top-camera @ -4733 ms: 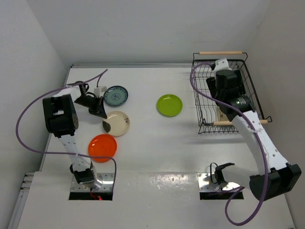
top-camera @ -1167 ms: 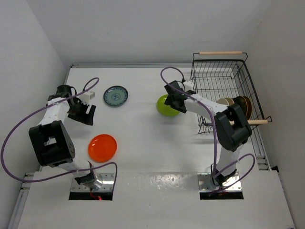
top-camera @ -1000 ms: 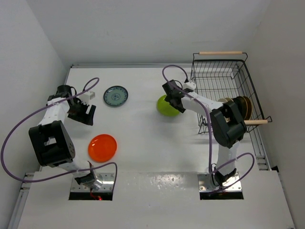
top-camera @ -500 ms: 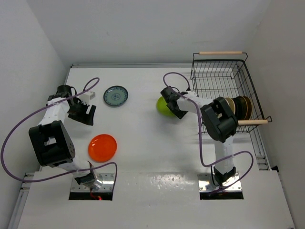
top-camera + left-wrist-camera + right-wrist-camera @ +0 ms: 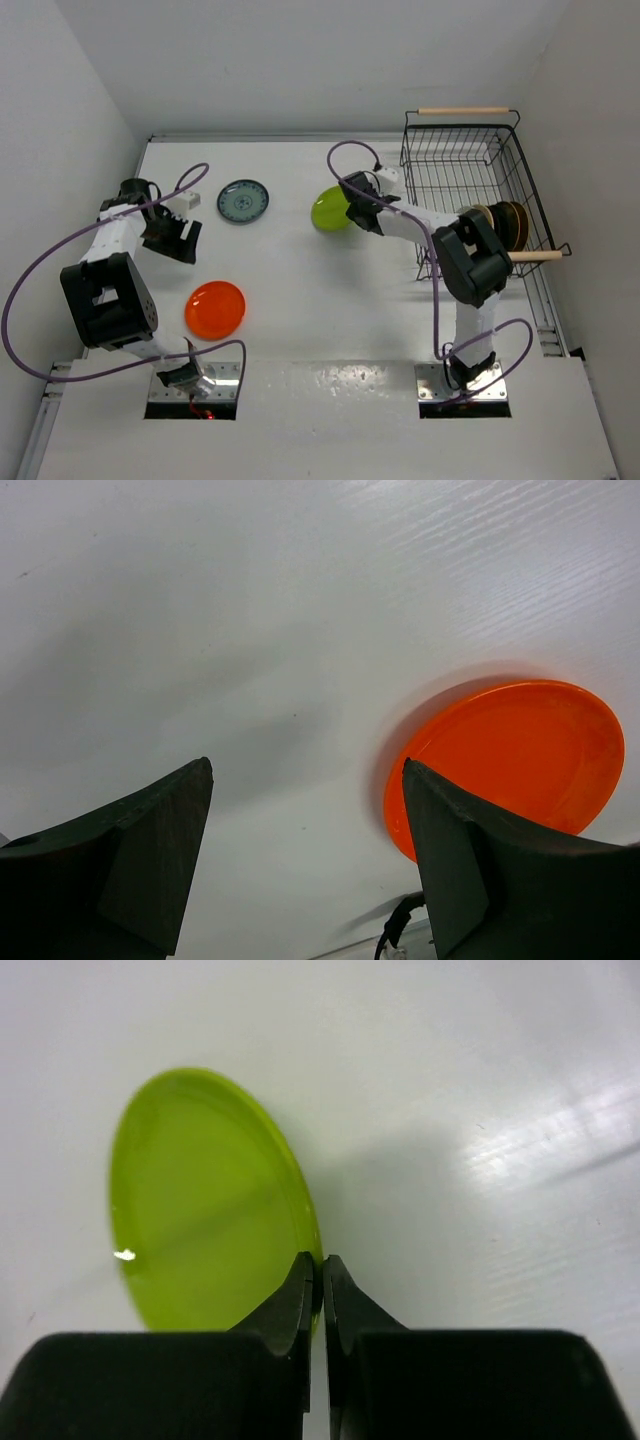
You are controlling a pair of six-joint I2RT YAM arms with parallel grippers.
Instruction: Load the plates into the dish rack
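My right gripper is shut on the rim of the lime green plate, which tilts up off the table near the middle; in the right wrist view the fingers pinch the edge of that plate at my right gripper. My left gripper stands open at the far left, nothing between its fingers. An orange-red plate lies flat near the left arm, seen past the left fingertip as the orange-red plate. A teal patterned plate lies at the back left. The dish rack at the right holds several upright plates.
The right arm's purple cable loops above the green plate. The rack's wooden handles stick out at its far and near ends. Walls close the table on the left, back and right.
My right gripper closed on the lime green plate's rim and tipped it up, shifting it left. The left arm has moved up and aside, and its gripper has opened.
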